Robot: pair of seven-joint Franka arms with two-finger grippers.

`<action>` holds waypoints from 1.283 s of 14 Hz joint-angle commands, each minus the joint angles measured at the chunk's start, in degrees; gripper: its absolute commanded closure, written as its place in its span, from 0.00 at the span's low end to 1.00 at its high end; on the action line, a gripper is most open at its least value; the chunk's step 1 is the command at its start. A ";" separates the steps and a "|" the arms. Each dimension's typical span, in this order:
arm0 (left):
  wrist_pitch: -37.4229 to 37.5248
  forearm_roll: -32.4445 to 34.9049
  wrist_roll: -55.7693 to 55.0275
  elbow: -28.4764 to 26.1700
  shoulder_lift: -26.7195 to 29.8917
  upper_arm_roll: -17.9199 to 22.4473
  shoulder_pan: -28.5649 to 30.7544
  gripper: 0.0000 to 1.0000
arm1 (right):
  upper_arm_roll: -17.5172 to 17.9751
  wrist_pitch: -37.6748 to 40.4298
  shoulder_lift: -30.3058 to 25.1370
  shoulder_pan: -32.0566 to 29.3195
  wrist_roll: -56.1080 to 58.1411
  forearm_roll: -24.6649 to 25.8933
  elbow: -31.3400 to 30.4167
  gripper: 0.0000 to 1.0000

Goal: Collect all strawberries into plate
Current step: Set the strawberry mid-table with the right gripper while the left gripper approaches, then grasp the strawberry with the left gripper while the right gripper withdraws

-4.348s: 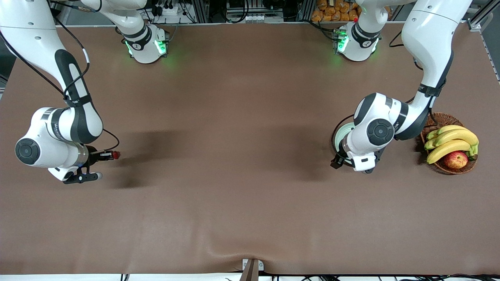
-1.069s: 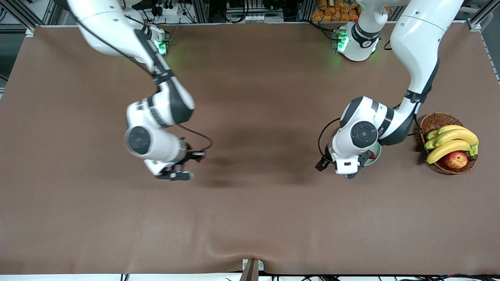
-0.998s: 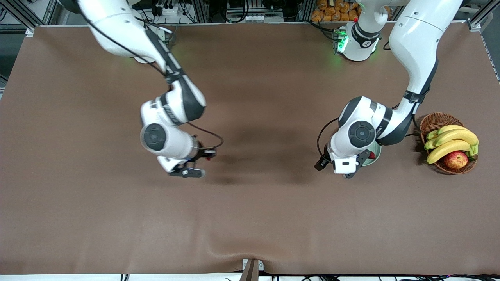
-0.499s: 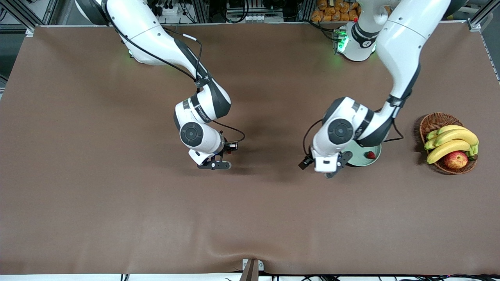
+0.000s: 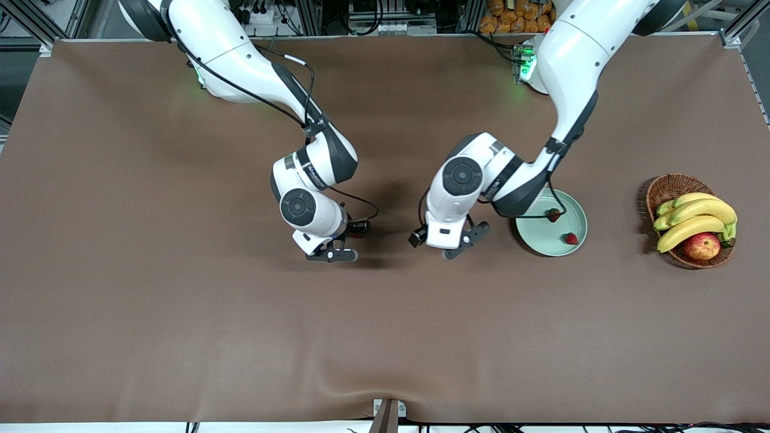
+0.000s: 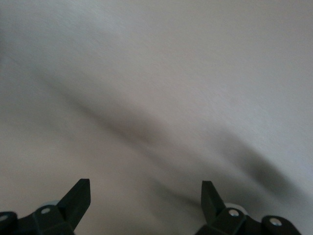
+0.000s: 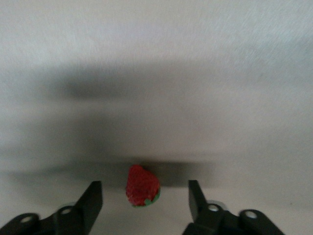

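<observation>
Strawberries, three: two lying on the plate (image 5: 550, 225), one (image 5: 553, 214) farther from the front camera than the other (image 5: 571, 239); a third strawberry (image 7: 143, 186), red with a green cap, showing between the spread fingers of the right gripper (image 5: 344, 242) over mid-table, untouched by either finger; only the right wrist view is showing this plainly.

Plate, one: round, glossy, pale green, sitting near the wicker basket (image 5: 668, 187).

Left gripper (image 5: 448, 244): fingers spread, hanging empty over bare table beside the plate.
</observation>
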State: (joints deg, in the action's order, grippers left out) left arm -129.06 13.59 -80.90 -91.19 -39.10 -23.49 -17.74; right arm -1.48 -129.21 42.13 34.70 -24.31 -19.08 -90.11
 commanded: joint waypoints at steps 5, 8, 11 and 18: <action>-5.21 1.09 -0.57 9.36 -8.09 7.03 -11.23 0.00 | -0.37 10.97 -13.45 -10.77 0.58 0.09 0.11 0.00; -6.11 0.74 -0.75 16.36 -13.09 14.94 -20.99 0.00 | -0.28 21.42 -20.31 -18.23 0.75 5.17 0.11 0.00; -7.51 0.74 -0.57 20.52 -15.65 18.56 -26.98 0.00 | -0.19 29.00 -25.76 -25.36 1.02 11.94 0.46 0.00; -13.05 1.09 3.80 20.44 -17.50 30.33 -39.29 0.00 | 0.07 40.70 -33.25 -33.63 12.79 14.24 3.62 0.00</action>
State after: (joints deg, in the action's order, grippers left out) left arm -141.31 13.60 -79.49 -72.74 -54.90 3.63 -54.51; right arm -2.83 -89.78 10.61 3.07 -13.76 -6.41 -86.49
